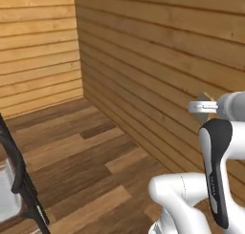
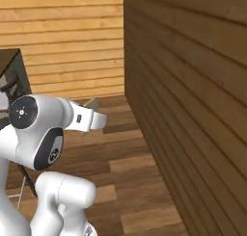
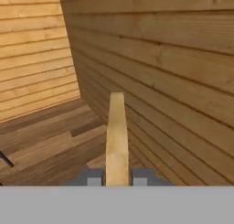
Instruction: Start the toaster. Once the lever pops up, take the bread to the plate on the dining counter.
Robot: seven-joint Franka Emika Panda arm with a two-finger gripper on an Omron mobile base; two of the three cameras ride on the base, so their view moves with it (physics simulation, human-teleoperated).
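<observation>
I am carrying the bread [image 3: 116, 141] toward the plate; toasting looks finished. The gripper [image 3: 116, 178] is clenched on the slice, which stands edge-on between the two fingertips [image 3: 94, 178] in the hand view, pointing at a corner of plank walls [image 3: 173, 67] above a wood floor [image 3: 50, 141]. Next I judge the base must turn to find the dining counter. The left base view adds a dark-framed stool [image 1: 19, 180] at the left edge; the right base view shows a dark cabinet [image 2: 14, 71] at its left
</observation>
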